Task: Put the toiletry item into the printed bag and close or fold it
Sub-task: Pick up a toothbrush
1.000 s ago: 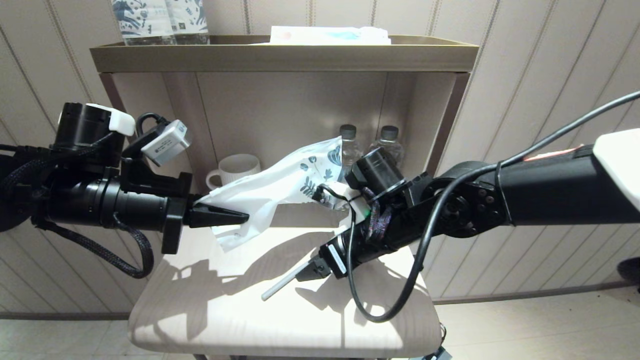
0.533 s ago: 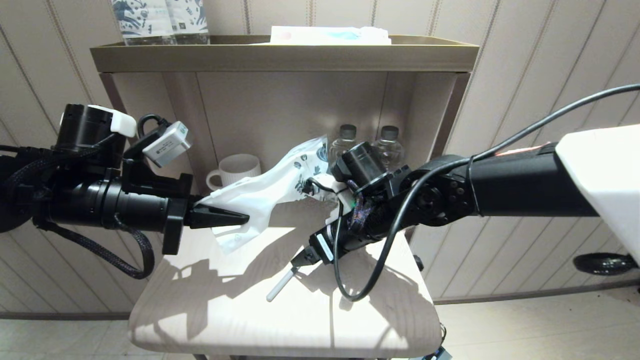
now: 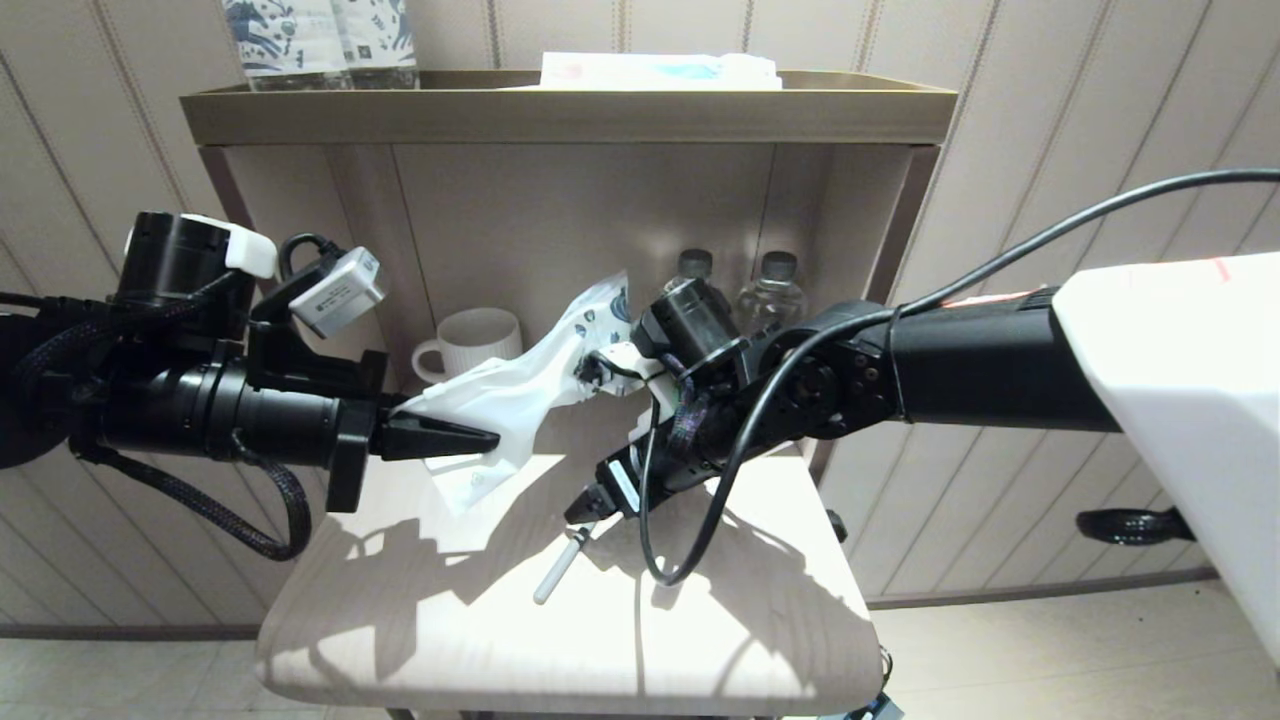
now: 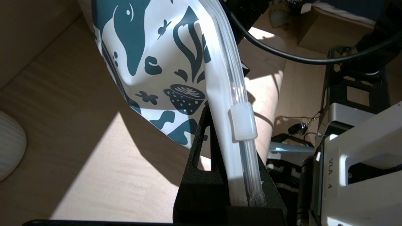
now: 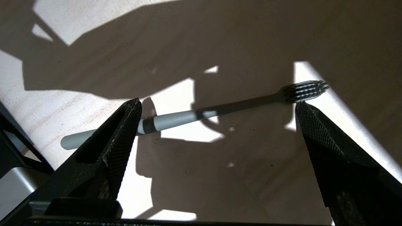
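right gripper (image 3: 583,507) has shifted left over the toothbrush (image 5: 194,114), jaws spread wide | toothbrush lies mid-seat on the stool (image 3: 420,640) | left gripper (image 3: 470,438) clenched on printed bag (image 3: 520,385), held aloft

Legible text is appearing only in the left wrist view: the marking "VLA - 4" is running sideways along a pale grey equipment housing (image 4: 355,150). Print on the upright blue-patterned packages (image 3: 320,40) is staying too small to read.
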Controlling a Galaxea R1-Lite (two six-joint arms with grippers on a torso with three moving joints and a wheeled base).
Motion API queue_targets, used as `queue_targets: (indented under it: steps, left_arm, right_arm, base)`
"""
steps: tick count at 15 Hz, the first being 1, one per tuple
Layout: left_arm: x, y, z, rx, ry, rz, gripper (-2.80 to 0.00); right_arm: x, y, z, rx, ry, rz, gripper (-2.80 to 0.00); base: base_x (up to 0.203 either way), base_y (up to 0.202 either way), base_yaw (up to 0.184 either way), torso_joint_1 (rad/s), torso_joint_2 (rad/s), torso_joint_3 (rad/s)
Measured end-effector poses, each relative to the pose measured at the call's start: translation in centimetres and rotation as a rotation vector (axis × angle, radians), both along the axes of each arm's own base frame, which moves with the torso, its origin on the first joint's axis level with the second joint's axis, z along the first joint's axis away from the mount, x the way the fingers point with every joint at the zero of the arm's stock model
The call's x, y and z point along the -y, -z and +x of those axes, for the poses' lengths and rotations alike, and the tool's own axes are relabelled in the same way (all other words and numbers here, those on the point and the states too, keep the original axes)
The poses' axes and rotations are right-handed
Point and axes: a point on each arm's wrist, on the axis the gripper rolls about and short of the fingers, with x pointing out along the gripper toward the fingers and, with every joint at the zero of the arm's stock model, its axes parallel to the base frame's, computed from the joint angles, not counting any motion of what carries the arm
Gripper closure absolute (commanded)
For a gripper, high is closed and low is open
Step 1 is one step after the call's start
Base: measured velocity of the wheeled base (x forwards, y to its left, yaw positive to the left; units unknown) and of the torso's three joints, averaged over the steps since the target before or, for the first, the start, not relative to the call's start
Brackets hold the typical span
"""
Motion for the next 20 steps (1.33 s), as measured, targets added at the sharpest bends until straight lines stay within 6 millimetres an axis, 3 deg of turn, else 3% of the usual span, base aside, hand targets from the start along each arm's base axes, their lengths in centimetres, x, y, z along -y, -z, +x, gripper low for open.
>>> queue_targets:
  steps: [8, 20]
  left_arm:
    - [-0.1, -0.5, -0.5, 0.013, 0.003, -0.01, 0.0]
    - [-0.1, -0.6, -0.8, 0.013, 0.006, -0.011, 0.0]
  right_arm:
    - [-1.8, -0.7, -3.2, 0.049, 0.104, -0.143, -2.8]
    - [-2.5, -0.5, -2.5, 0.122, 0.204, -0.183, -2.8]
  base:
    - [0.0, 0.0, 0.0, 0.0, 0.0, 0.0]
    - [0.0, 0.0, 0.0, 0.0, 0.0, 0.0]
